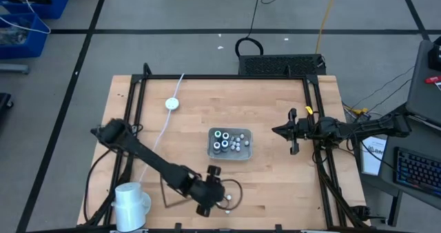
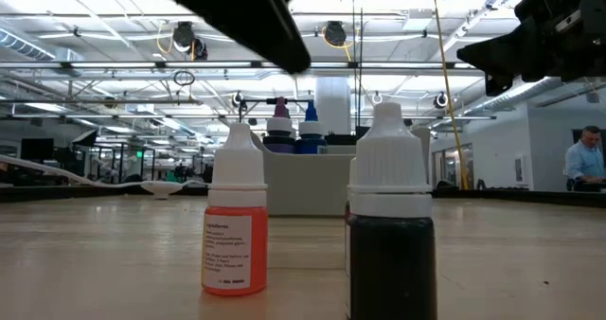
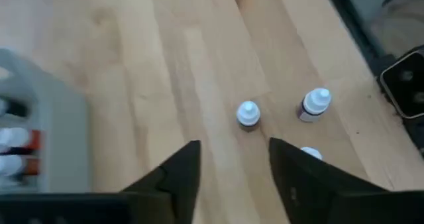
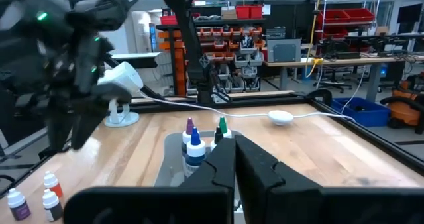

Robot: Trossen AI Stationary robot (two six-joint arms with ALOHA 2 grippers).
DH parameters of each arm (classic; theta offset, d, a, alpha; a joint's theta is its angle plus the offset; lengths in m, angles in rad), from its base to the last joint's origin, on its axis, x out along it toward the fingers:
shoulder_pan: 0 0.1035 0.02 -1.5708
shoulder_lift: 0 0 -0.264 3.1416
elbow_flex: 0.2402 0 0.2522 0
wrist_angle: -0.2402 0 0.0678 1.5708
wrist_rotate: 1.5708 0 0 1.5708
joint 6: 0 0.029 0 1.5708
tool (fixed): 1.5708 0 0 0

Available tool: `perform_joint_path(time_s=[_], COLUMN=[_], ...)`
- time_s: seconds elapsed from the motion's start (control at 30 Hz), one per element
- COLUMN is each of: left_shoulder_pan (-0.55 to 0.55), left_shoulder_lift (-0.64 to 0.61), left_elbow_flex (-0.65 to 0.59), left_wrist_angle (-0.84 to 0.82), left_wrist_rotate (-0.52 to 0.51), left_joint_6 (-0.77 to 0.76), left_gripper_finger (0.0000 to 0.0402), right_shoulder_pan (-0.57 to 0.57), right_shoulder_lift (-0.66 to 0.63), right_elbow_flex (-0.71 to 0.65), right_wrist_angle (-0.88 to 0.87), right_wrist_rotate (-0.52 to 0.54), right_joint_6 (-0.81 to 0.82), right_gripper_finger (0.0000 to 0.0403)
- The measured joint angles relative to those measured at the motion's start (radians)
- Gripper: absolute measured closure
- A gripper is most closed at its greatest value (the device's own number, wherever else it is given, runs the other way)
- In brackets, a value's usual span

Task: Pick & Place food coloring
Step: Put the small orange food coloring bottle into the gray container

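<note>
Item: food coloring bottles [image 3: 248, 114], three standing upright on the counter [image 3: 165, 65], long axes vertical, just ahead of the left end effector [image 3: 228, 159]; fingers parted, empty. Right end effector [image 1: 293, 131]: clenched, well apart beyond tray [image 1: 245, 156].

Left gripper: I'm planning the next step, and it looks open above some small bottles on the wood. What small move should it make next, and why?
Probably lower the left gripper over the nearest food coloring bottle: it's open, holds nothing, and that bottle stands just ahead, outside the grey tray.
</note>
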State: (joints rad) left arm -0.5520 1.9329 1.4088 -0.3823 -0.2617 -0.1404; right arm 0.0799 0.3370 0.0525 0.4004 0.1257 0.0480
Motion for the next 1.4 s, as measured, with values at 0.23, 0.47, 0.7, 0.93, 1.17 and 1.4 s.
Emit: perform_joint_path(time_s=[0.23,0.47,0.7,0.93,1.17,1.4], left_shoulder_pan=[-0.001,-0.026,-0.04,-0.038,-0.039,-0.039], left_shoulder_lift=[0.129,0.166,0.212,0.209,0.209,0.209], left_elbow_flex=[0.183,0.202,0.201,0.2,0.182,0.15], left_wrist_angle=[-0.178,-0.147,-0.148,-0.146,-0.147,-0.121], left_wrist_rotate=[0.189,0.201,0.184,0.157,0.15,0.149], left_joint_6=[-0.055,-0.091,-0.082,-0.095,-0.102,-0.107], left_gripper_finger=[0.0148,0.0136,0.0157,0.0156,0.0156,0.0156], right_shoulder_pan=[0.0,0.0,0.0,0.0,0.0,0.0], right_shoulder_lift=[0.0,0.0,0.0,0.0,0.0,0.0], right_elbow_flex=[0.0,0.0,0.0,0.0,0.0,0.0], right_wrist_angle=[0.0,0.0,0.015,0.019,0.018,0.017], right_wrist_rotate=[0.0,0.001,0.002,0.003,0.003,0.003], right_joint_6=[-0.009,-0.033,-0.045,-0.045,-0.045,-0.045], right_gripper_finger=[0.04,0.0402,0.0401,0.0402,0.0401,0.0402])
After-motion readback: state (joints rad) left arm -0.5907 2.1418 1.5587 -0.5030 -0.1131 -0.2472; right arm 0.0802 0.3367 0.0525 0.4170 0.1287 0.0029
